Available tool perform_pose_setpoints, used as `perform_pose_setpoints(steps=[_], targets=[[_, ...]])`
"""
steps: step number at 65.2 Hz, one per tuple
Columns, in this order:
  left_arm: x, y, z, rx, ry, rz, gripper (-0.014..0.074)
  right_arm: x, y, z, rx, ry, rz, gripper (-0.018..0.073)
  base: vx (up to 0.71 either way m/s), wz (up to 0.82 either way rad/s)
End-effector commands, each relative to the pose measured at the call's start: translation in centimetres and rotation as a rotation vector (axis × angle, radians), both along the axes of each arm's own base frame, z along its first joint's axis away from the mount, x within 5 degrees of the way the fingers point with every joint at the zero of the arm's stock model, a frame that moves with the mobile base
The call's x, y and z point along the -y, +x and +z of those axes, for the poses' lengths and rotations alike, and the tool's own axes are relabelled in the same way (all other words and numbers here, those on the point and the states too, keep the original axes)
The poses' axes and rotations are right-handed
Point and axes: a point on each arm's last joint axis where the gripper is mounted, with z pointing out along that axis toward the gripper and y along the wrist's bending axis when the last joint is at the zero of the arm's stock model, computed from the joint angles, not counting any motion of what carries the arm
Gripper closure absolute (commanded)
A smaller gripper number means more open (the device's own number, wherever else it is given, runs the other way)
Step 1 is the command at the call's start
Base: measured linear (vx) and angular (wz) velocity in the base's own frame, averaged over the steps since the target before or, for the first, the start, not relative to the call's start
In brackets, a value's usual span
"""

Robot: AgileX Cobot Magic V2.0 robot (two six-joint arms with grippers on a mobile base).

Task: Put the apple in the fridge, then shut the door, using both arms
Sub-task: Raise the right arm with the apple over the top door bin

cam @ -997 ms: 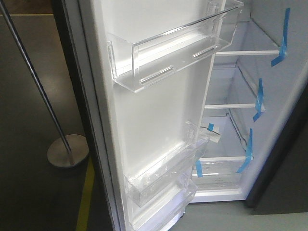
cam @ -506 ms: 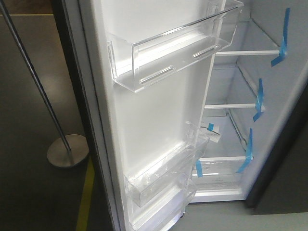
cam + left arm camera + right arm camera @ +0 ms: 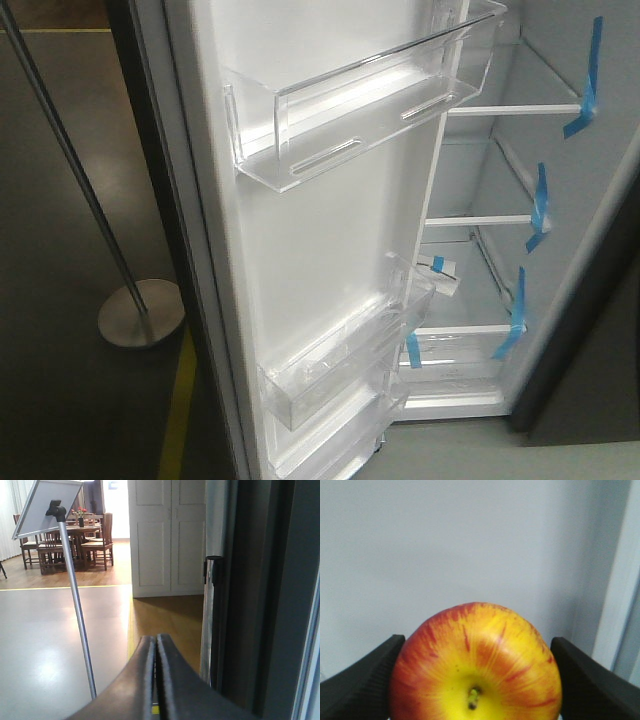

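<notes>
The red and yellow apple (image 3: 476,665) fills the bottom of the right wrist view, stem toward the camera. My right gripper (image 3: 476,677) is shut on it, one black finger on each side, facing a plain pale wall. In the front view the fridge (image 3: 560,240) stands open, white inside, with clear shelves marked by blue tape. Its door (image 3: 320,240) swings toward me, white lining and clear bins showing. No arm shows in the front view. My left gripper (image 3: 155,642) is shut on nothing, beside the door's dark outer edge (image 3: 250,595).
A metal sign stand's pole (image 3: 70,170) and round base (image 3: 140,313) rise left of the door, also the pole (image 3: 77,610) in the left wrist view. A yellow floor line (image 3: 178,410) runs below. White cabinet doors (image 3: 167,535) and dining chairs (image 3: 75,542) lie far back.
</notes>
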Motion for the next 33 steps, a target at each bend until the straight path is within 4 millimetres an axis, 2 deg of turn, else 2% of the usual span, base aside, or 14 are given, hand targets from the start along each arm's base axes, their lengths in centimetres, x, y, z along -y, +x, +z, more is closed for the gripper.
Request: perform_pose_setpoints(steps=[1, 6, 19, 26, 33], targets=[[0.2, -0.3, 1.2, 0.092, -0.001, -0.020, 0.0603, -0.2, 0.9, 1.7, 0.068, 0.053, 0.030, 0.0445, 0.00, 0.00], [0.2, -0.3, 1.2, 0.092, -0.001, -0.020, 0.0603, -0.4, 2.6, 1.0, 0.050, 0.036, 0.057, 0.0437, 0.00, 0.00], [0.2, -0.3, 1.2, 0.092, -0.001, -0.020, 0.0603, -0.7, 5.4, -0.3, 0.017, 0.019, 0.108, 0.0368, 0.00, 0.00], [0.2, -0.3, 1.2, 0.092, -0.001, -0.020, 0.0603, -0.7, 6.3, -0.9, 0.003, 0.020, 0.109, 0.0295, 0.00, 0.00], [0.2, -0.3, 1.2, 0.092, -0.001, -0.020, 0.0603, -0.7, 6.6, -1.2, -0.006, 0.022, 0.108, 0.0183, 0.00, 0.00]])
